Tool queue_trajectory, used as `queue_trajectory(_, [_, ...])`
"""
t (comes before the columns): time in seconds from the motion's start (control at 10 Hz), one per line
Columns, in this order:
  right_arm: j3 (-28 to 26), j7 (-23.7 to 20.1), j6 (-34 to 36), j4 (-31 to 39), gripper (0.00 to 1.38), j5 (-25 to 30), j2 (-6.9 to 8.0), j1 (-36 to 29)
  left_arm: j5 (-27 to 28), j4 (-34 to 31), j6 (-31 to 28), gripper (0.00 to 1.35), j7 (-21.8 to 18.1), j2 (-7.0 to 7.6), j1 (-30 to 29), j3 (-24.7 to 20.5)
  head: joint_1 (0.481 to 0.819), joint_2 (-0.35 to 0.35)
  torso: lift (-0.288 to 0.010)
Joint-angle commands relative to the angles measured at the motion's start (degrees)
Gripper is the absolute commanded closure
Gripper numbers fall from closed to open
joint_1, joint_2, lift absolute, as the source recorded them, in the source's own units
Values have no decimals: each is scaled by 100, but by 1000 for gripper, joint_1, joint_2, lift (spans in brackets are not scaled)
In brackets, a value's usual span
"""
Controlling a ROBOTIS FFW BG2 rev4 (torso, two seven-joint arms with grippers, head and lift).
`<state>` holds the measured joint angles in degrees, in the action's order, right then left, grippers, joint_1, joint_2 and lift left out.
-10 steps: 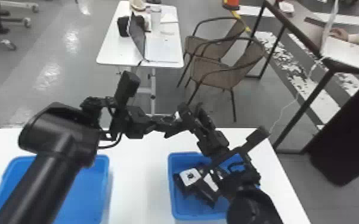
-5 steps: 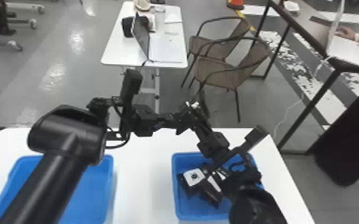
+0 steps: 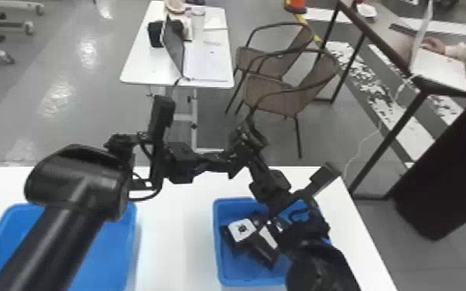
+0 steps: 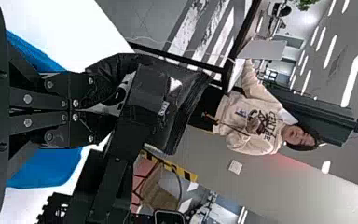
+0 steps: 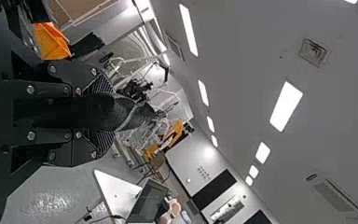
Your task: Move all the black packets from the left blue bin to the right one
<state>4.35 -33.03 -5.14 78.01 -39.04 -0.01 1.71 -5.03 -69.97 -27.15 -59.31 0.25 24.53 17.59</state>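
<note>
My left fingers (image 4: 77, 83), right fingers (image 5: 80, 75): closed on one packet (image 4: 170, 123). Left arm (image 3: 77, 182): shifted rightward; handover likely begun.

From the head, the view is directed forward and down, with the white table (image 3: 174, 232) and both blue bins below and the room beyond. From the left wrist, a black packet (image 4: 182, 102) is faced at close range, with the seated person (image 4: 251, 116) farther off. From the right wrist, the far room and ceiling (image 5: 242, 70) are faced. The open laptop (image 3: 174, 48) is shared by the head and right wrist views.
</note>
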Motion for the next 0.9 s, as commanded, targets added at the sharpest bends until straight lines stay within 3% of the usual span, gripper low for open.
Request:
queue_trajectory(0.0, [-57,16,-93,-58,1197,-86,6,-13,-200,-8,-115,791,-2,54,-123,-89,695,-183,0])
queue_trajectory(0.1, [-154,33,-128,-102,1197,-104,6,-22,-244,-87,-203,314,-2,90,-273,-221,695,-185,0])
queue_trajectory(0.2, [-295,42,-145,-128,1197,-95,6,-48,-253,-227,-317,62,-2,116,-413,-370,695,-188,0])
queue_trajectory(0.4, [-594,68,-180,-304,1197,-95,6,-92,-314,-763,-607,160,-2,257,-827,-669,695,-192,0])
queue_trajectory(0.8, [-1244,86,-154,-1034,1197,-306,6,-329,-305,-1792,-880,160,42,353,-1626,-1732,695,-204,0])
